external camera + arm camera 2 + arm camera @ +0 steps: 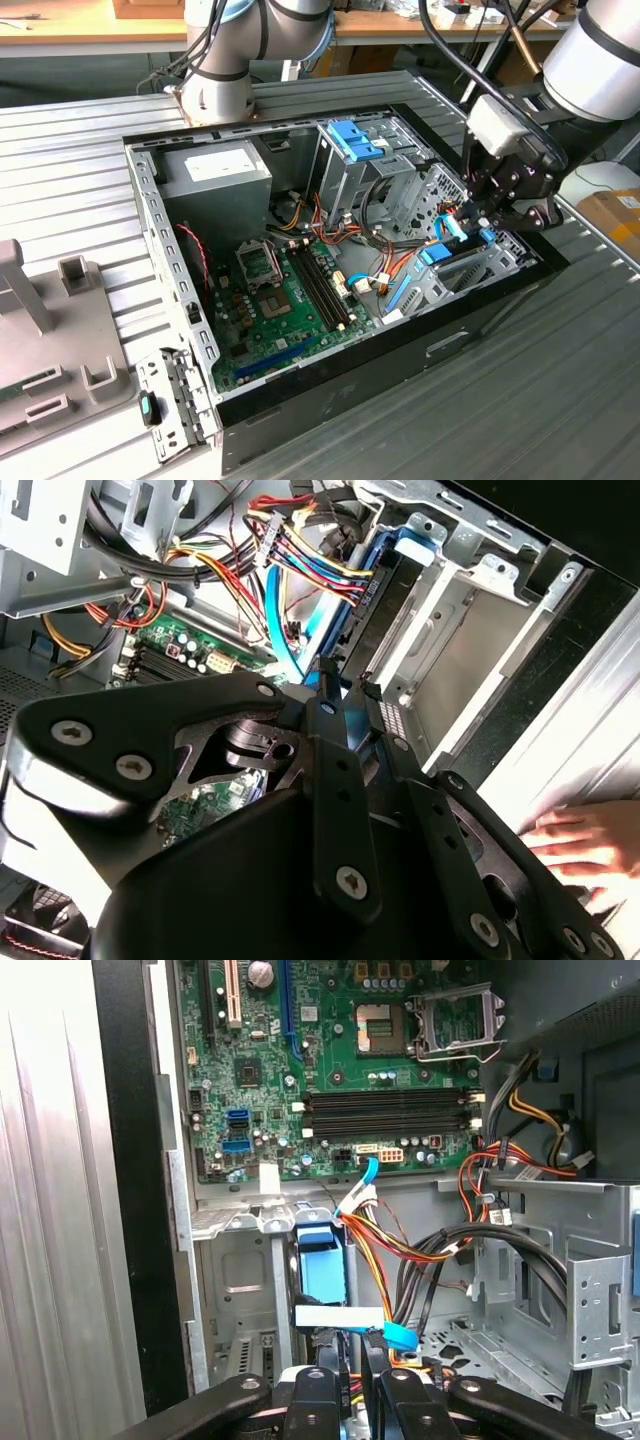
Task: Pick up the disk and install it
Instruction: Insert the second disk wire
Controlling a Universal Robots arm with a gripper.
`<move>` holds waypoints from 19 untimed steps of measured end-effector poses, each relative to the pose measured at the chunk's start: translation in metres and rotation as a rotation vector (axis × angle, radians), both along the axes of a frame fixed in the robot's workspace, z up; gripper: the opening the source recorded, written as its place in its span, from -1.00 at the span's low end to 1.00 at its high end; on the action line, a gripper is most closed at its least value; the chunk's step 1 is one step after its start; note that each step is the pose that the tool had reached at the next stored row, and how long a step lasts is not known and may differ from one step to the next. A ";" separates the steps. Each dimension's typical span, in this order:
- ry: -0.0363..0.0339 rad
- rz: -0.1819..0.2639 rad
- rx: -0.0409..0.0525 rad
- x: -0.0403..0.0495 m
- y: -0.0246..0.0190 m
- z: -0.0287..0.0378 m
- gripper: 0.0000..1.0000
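Observation:
The disk (440, 253) stands on edge in the drive bay at the exterior view's right end of the open computer case (150, 230). Its light blue bracket (322, 1260) shows edge-on in the first wrist view. In the second wrist view the disk (380, 565) runs along the bay's metal wall. My gripper (483, 226) hangs right over that bay, its fingers part open at the near end of the disk (347, 692). The two black fingers (318, 1400) sit close together on either side of the blue edge.
Loose coloured cables (400, 1250) lie beside the bay. A tall metal cage with a blue latch (355, 140), the grey power-supply box (215, 175) and the green motherboard (290, 300) are inside the case. A person's hand (580, 845) rests on the table outside the case wall. A grey fixture (50, 340) stands at the exterior view's left.

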State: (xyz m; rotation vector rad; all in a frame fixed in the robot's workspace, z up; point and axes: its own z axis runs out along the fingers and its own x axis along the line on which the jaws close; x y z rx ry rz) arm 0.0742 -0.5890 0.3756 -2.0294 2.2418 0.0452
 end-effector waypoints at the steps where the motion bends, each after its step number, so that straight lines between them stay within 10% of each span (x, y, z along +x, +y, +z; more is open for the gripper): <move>1: 0.0007 0.000 -0.0001 0.0000 0.0000 0.0049 -0.52; 2: 0.0007 0.000 0.0001 0.0000 0.0000 0.0142 -0.52; 15: 0.0007 0.000 0.0002 -0.0001 -0.0010 0.0170 -0.52; 19: 0.0010 -0.002 -0.0216 0.0013 -0.0011 0.0168 -0.52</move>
